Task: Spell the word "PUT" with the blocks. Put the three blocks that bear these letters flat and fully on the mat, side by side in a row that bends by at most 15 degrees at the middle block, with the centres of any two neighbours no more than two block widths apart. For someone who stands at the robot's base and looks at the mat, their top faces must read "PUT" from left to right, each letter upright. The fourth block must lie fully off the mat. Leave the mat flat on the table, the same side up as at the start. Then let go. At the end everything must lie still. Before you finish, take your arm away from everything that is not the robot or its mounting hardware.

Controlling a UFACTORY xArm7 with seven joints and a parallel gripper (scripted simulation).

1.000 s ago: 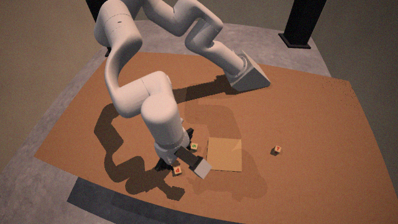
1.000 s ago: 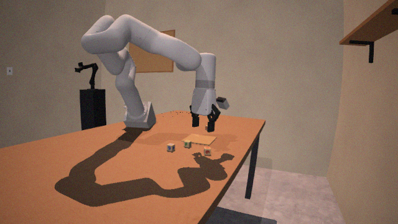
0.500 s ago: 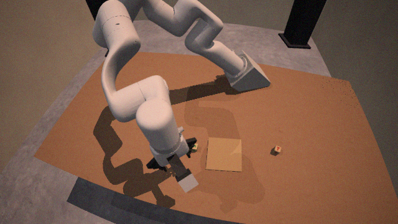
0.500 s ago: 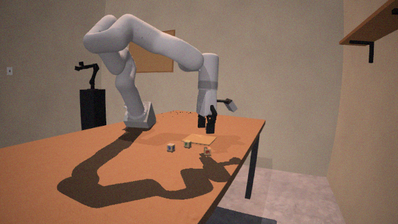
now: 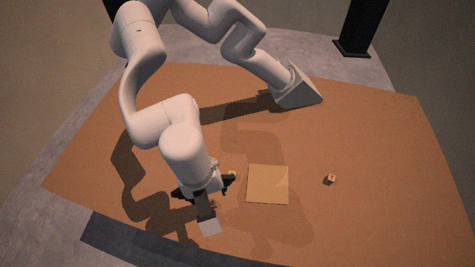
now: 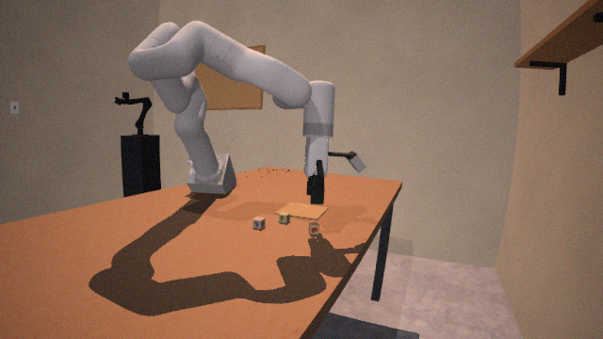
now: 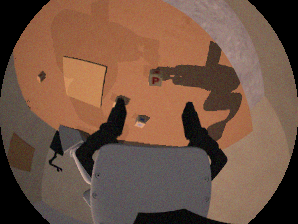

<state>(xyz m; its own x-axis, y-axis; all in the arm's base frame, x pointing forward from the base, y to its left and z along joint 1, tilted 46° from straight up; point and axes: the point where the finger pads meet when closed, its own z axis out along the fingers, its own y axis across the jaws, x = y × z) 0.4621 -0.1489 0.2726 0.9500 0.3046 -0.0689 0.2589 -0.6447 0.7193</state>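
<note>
Gripper (image 6: 317,200) above table (image 6: 188,254); pale mat (image 6: 302,211) beneath fingers or slightly behind, hard to judge.

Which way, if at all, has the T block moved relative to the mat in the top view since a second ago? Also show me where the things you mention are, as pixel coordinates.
No: the T block (image 5: 331,178) keeps its place to the right of the mat (image 5: 267,184).
</note>
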